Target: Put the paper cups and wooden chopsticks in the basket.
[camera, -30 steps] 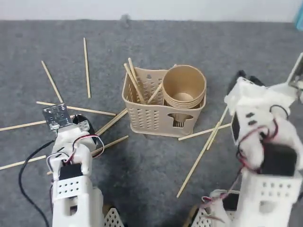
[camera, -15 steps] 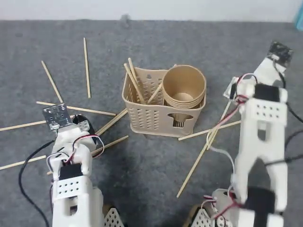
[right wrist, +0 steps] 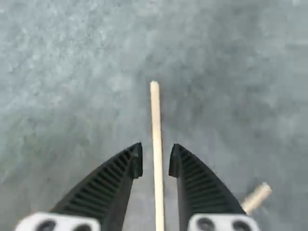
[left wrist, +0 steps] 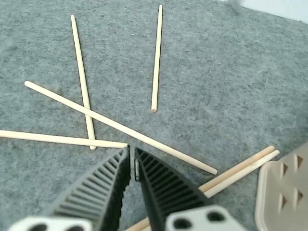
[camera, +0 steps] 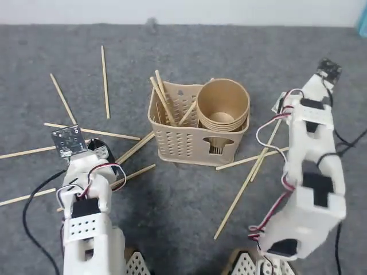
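**A:** What is nearest, down by the arms' bases?

**B:** On the grey mat (camera: 183,212) a long chopstick (camera: 238,196) lies slantwise beside the right arm. The left gripper (left wrist: 131,155) is low over the mat. Its jaws are pressed almost together with nothing between them, and their tips are just beside the end of a loose stick (left wrist: 62,139).

**A:** And the right gripper (right wrist: 156,153)?

**B:** Its jaws are spread either side of a single chopstick (right wrist: 154,110) lying on the mat. Neither jaw seems to touch it.

**A:** Farther out?

**B:** The basket (camera: 183,140) stands between the two arms. The paper cups (camera: 223,103) sit stacked upright in its right half, and a few leaning chopsticks (camera: 162,98) are in its left half.

**A:** And beyond that?

**B:** Two far chopsticks (camera: 105,80) lie on the mat, well left of the basket.
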Available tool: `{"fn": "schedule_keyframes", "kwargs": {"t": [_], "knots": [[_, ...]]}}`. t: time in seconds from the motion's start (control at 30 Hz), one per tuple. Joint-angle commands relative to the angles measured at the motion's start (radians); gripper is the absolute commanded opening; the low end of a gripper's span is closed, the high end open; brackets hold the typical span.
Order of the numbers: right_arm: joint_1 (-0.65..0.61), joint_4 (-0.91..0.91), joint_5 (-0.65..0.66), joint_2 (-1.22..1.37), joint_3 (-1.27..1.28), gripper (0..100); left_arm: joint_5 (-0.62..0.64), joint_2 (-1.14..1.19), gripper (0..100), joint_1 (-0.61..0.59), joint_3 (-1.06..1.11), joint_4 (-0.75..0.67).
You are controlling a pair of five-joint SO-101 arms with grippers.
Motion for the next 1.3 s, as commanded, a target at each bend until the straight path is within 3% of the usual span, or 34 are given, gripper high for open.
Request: {"fn": "schedule_keyframes", "kwargs": {"t": [0.0, 0.33, 0.47, 0.6, 0.9, 1.27], "knots": [[0.022, -0.028, 0.021, 0.085, -0.161, 10.8, -0.008, -0.017, 1, -0.006, -0.004, -0.029], [0.065, -0.027, 0.025, 0.348, -0.394, 10.6, -0.008, -0.017, 1, -0.006, -0.004, -0.031], [0.074, -0.024, 0.025, 0.358, -0.402, 0.0, -0.008, -0.017, 1, -0.003, -0.004, -0.031], [0.079, 0.088, 0.025, 0.337, -0.448, 0.5, -0.008, -0.017, 1, -0.005, -0.004, -0.031], [0.097, 0.446, 0.025, 0.176, -0.582, 0.7, -0.008, -0.017, 1, -0.005, -0.004, -0.031], [0.194, 0.605, 0.023, -0.242, -0.586, 0.7, -0.008, -0.017, 1, -0.006, -0.004, -0.029]]}}
